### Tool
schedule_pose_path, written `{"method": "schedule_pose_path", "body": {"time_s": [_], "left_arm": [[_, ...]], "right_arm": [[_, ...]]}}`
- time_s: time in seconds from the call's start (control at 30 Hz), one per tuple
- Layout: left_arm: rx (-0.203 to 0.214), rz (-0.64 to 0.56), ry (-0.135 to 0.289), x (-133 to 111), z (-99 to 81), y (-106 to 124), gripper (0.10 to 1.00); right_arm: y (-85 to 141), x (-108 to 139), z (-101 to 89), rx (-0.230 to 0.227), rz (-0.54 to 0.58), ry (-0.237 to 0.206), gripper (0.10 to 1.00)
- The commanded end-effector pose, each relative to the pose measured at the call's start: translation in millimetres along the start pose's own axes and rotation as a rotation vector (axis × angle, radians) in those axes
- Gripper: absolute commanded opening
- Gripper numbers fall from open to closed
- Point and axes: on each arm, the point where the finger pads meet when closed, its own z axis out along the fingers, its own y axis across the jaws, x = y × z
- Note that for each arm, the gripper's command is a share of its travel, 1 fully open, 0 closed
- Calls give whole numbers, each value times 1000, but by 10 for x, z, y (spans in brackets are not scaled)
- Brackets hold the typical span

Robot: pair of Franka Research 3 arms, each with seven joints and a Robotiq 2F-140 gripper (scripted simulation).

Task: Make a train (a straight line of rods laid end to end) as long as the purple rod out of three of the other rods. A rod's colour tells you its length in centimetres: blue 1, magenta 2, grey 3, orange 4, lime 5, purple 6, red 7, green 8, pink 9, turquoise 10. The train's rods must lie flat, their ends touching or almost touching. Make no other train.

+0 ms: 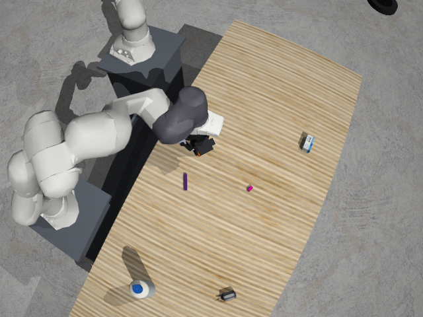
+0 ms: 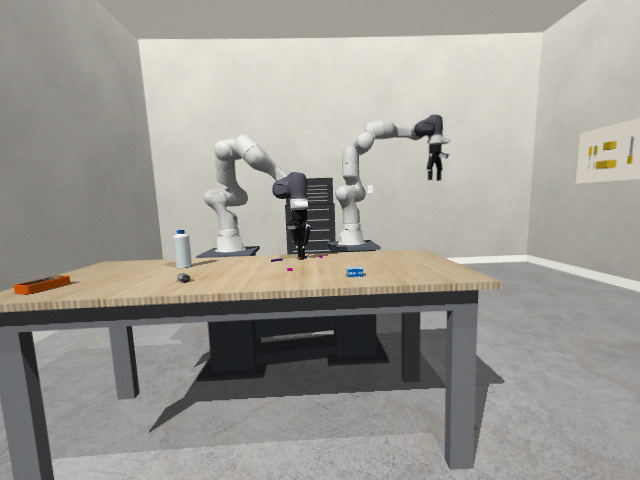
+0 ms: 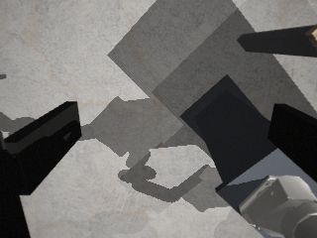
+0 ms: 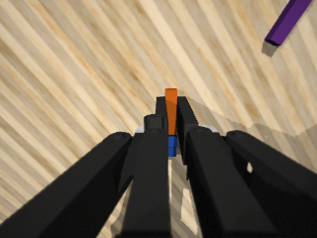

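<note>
The purple rod (image 1: 185, 181) (image 2: 276, 259) (image 4: 288, 22) lies flat on the table, apart from my right gripper. My right gripper (image 2: 300, 257) (image 4: 170, 111) is low over the table, closed around the orange rod (image 1: 198, 154) (image 4: 171, 105). Two blue rods show at the orange rod's near end, in line with it, partly hidden by the fingers. Whether the fingers also grip them I cannot tell. One magenta rod (image 1: 250, 188) (image 2: 289, 269) lies alone. Another magenta rod (image 2: 320, 256) lies near my right gripper and is hidden in the top view. My left gripper (image 2: 434, 178) (image 3: 174, 120) is open and empty, high up.
A blue and white box (image 1: 308, 143) (image 2: 355, 272) lies near the far edge. A white bottle with a blue cap (image 1: 139, 289) (image 2: 181, 251) and a small dark object (image 1: 228, 295) (image 2: 183, 277) stand farther along the table. An orange tool (image 2: 42, 284) lies at its end.
</note>
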Motion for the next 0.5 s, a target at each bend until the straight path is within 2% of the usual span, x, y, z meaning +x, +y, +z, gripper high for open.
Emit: {"method": "schedule_pose_path", "body": {"time_s": [0.0,0.47], "left_arm": [[0,4,-3,-13,-1,5,1000],[0,4,-3,-13,-1,5,1000]], "right_arm": [[5,-1,16,-1,2,0,124],[5,-1,16,-1,2,0,124]]}}
